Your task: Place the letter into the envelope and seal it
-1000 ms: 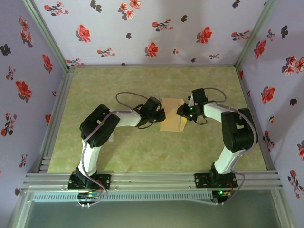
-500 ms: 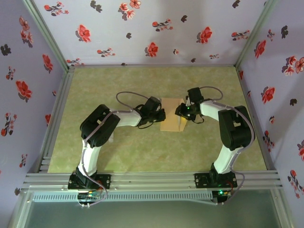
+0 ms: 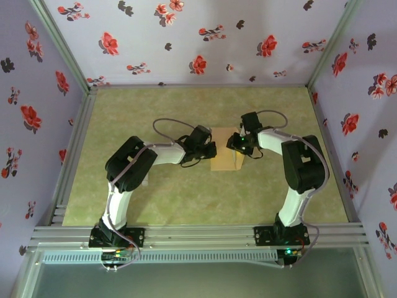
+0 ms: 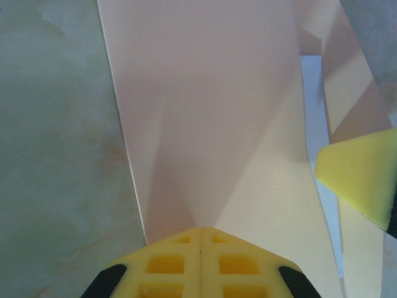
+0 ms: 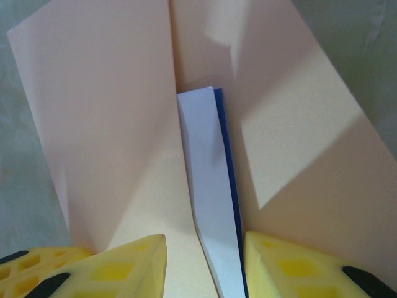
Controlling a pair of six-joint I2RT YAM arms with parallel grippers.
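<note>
Envelope (image 3: 224,164): tan kraft, flat at centre of tabletop (image 3: 155,105), well apart from all edges, between the two grippers.
Letter (image 5: 208,186): white sheet w/ blue border, a narrow strip showing in the envelope's mouth between the two tan panels, partly inside. Rest hidden.
Left gripper (image 3: 211,151): at envelope's left edge. In wrist view, yellow fingers (image 4: 167,264) pressed together, pressing on the envelope's face just inside its edge, w/ paper flat under the tips.
Right gripper (image 3: 235,144): at envelope's right side near far corner. In wrist view, fingers (image 5: 133,267) spread, letter strip running between them. Grip on letter: cannot tell.
</note>
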